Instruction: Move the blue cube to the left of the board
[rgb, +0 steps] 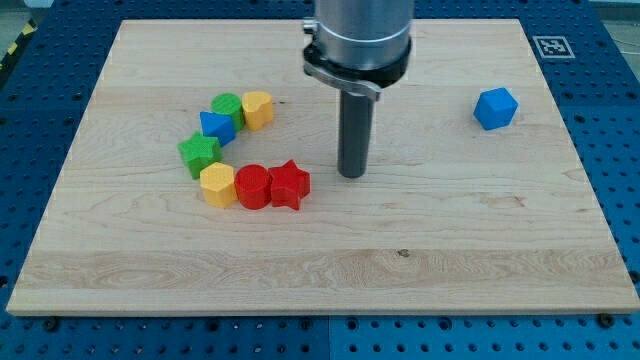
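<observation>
The blue cube (495, 108) sits alone on the wooden board (400, 250) at the view's right, near the top. My tip (351, 175) rests on the board near the middle, well to the left of the blue cube and just right of the red star (289, 185). It touches no block.
A curved cluster of blocks lies left of my tip: a yellow block (258, 108), a green block (227, 107), a blue triangular block (216, 127), a green star (200, 153), a yellow block (217, 185), a red cylinder (253, 186). A marker tag (551, 46) sits top right.
</observation>
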